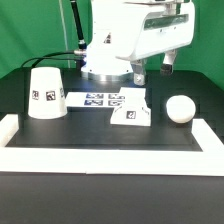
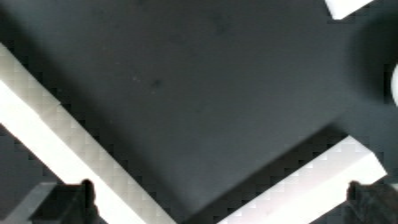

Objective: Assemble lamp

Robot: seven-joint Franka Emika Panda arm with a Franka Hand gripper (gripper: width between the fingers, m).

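**Exterior view.** My claw point(image 1: 153, 68) hangs above the black surface point(image 1: 95, 135), touching no part. Its fingers stand well apart here.

**Wrist view.** The claw point(image 2: 222, 205) is spread wide, with one dark fingertip point(image 2: 68, 202) at each side and nothing pinched. Between the tips is only bare surface point(image 2: 196, 90), crossed by two white bands point(image 2: 71, 150) I cannot identify.

**Lamp parts (exterior view only).** The lamp lies in three loose pieces.
- The base block point(image 1: 130, 115) sits off to one side of the claw.
- The ball bulb point(image 1: 180, 108) is near the block, toward the exterior view's right of the claw.
- The shade point(image 1: 46, 92) stands upright, well apart on the claw's other side.

**Surroundings.** The marker board point(image 1: 100, 99) lies between shade and block. A white border rail point(image 1: 100, 160) edges the surface.
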